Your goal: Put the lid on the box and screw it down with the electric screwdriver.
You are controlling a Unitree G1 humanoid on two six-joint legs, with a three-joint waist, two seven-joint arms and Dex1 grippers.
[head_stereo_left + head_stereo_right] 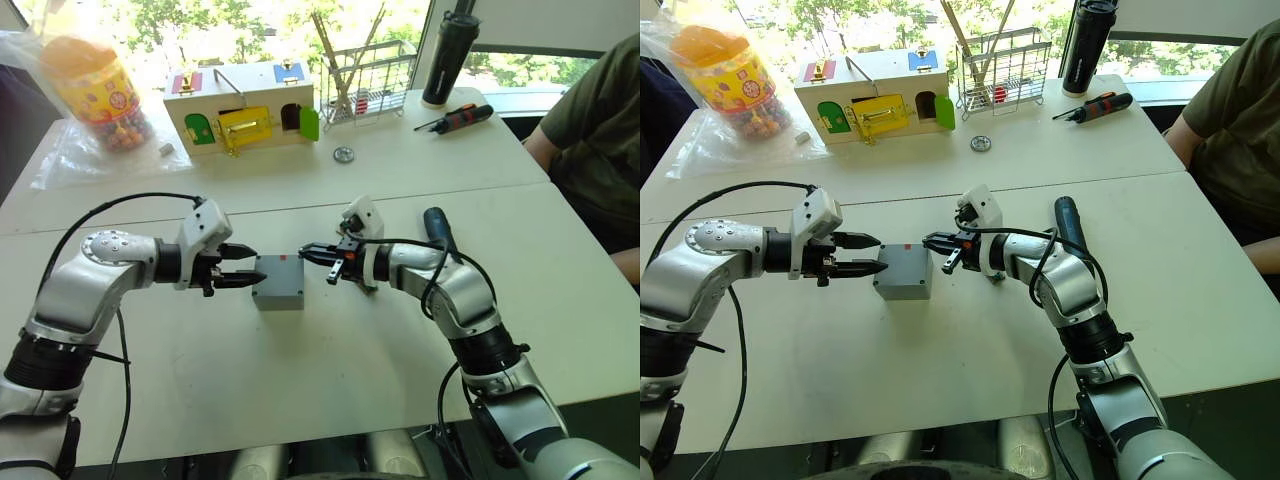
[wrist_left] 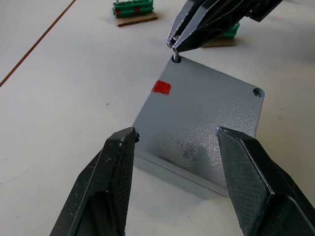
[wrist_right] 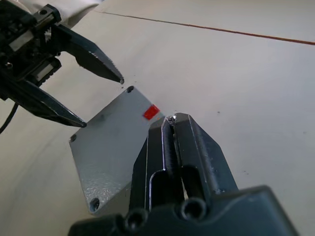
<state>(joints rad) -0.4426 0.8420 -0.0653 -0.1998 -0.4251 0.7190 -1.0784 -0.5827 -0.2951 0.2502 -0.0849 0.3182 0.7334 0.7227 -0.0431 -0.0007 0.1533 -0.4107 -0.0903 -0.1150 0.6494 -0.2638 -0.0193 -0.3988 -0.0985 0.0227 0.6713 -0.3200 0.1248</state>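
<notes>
Near the middle of the white table (image 1: pixel 330 400), the grey box (image 1: pixel 279 282) sits with the lid (image 2: pixel 197 118) already on top, a small red mark (image 2: pixel 162 87) near one of its edges. The left gripper (image 1: pixel 240 267) hovers at the box's left side, its two black fingers spread apart with nothing between them, their tips just beside the lid's edge. The right gripper (image 1: pixel 307 253) reaches in from the other side, fingers pinched together on a small screw (image 2: pixel 175 55) whose tip stands in a corner hole of the lid. Behind the right forearm, toward the right edge, the electric screwdriver (image 1: pixel 438 229) lies flat on the table, untouched. Farther back stand a wooden box with coloured doors (image 1: pixel 240 107) and a wire rack (image 1: pixel 368 80). A black-and-orange screwdriver (image 1: pixel 457 118) lies beside a black bottle (image 1: pixel 446 55) near the far right corner, and a jar of coloured balls (image 1: pixel 95 88) stands at the far left. A person (image 1: pixel 598 140) sits at the right edge.
</notes>
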